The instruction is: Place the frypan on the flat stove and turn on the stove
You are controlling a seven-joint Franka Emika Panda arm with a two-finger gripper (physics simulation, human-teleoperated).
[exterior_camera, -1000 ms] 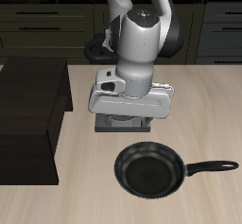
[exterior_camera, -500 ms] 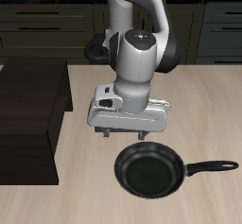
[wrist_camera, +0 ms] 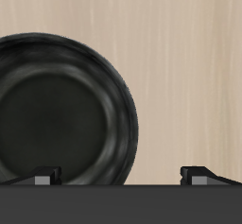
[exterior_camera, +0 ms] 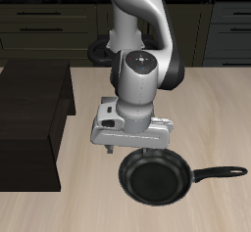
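The frypan [exterior_camera: 155, 177] is a round black shallow pan lying on the wooden table near its front edge, with its long thin handle [exterior_camera: 222, 173] pointing sideways. My gripper [exterior_camera: 129, 150] is open and empty, just above the pan's back rim. In the wrist view the pan [wrist_camera: 61, 110] fills one side and the open gripper [wrist_camera: 121, 176] shows both fingertips [wrist_camera: 43, 177] apart, one over the pan and one over bare table. The flat stove is mostly hidden behind my arm.
A large dark cabinet block [exterior_camera: 29, 118] stands on the table beside the arm. Dark drawers [exterior_camera: 39, 21] line the wall behind the table. Bare wood table [exterior_camera: 211, 109] lies beyond the pan's handle.
My gripper has come down and moved toward the table's front edge, closer to the frypan's back rim. The frypan has not moved.
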